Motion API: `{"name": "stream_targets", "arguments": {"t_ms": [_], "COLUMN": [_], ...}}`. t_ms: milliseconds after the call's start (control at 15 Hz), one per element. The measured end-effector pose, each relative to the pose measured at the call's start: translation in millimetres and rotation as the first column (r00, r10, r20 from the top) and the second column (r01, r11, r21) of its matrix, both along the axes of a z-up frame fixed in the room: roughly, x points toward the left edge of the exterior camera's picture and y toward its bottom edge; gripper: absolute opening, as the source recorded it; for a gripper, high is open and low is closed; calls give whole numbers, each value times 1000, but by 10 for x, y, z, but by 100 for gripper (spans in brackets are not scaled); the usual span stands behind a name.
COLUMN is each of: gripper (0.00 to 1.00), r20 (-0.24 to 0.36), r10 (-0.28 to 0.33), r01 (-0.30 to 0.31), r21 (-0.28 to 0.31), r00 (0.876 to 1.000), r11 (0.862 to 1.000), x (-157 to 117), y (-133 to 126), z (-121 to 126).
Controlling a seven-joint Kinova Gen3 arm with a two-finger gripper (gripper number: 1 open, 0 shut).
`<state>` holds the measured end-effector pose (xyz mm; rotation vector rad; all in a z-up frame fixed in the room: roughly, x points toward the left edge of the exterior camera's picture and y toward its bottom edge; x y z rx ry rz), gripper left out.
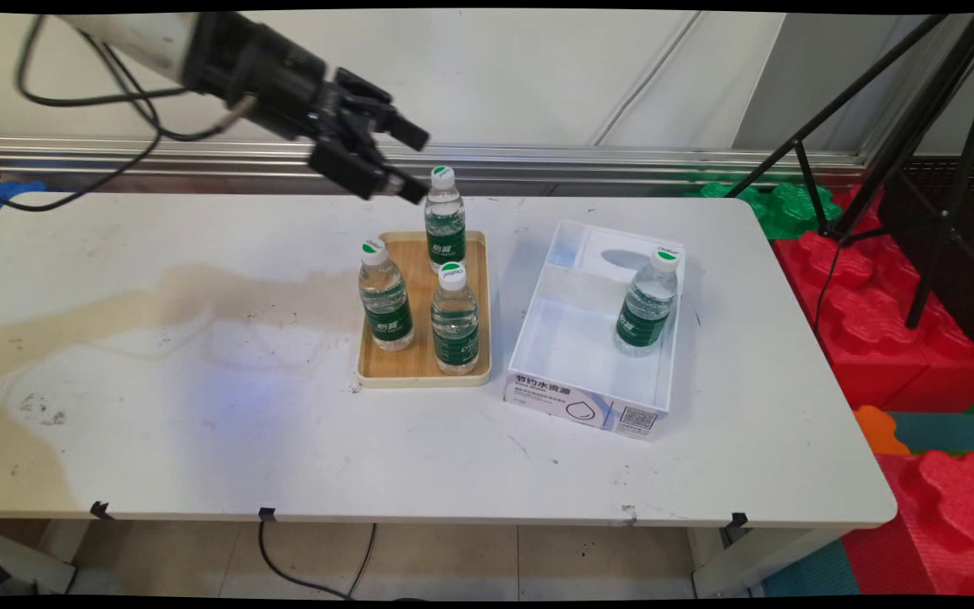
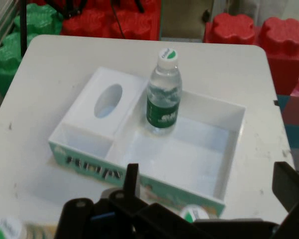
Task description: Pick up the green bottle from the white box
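Note:
My gripper (image 1: 415, 162) hangs open and empty above the table's far side, just left of the cap of the rear water bottle (image 1: 445, 222). That bottle stands on a wooden tray (image 1: 415, 362) with two more bottles, one at the left (image 1: 385, 298) and one at the front (image 1: 455, 321). Right of the tray lies a white open box (image 1: 588, 408) holding a fourth bottle (image 1: 646, 303), upright. In the hand view the gripper (image 2: 209, 191) looks over this box (image 2: 99, 132) and its bottle (image 2: 163, 94); two bottle caps (image 2: 194, 214) peek in at the bottom edge.
A black tripod (image 1: 918, 127) stands past the table's right end among red foam blocks (image 1: 901, 338) and green ones (image 1: 783, 207). A metal rail (image 1: 622, 156) runs along the wall behind. Black cables (image 1: 81, 101) hang from the arm.

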<state>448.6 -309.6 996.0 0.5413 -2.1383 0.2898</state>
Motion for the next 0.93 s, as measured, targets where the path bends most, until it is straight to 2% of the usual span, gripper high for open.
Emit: {"name": "stream_targets", "arguments": {"t_ms": [533, 933], "gripper": [100, 100], "r20": [22, 53], "r10": [-23, -56], "r01": [23, 54], "r21": [15, 29], "r00": [999, 997], "r11": [1000, 998], "x": [-873, -1411], "y": [-580, -919], "z": [-483, -891]}}
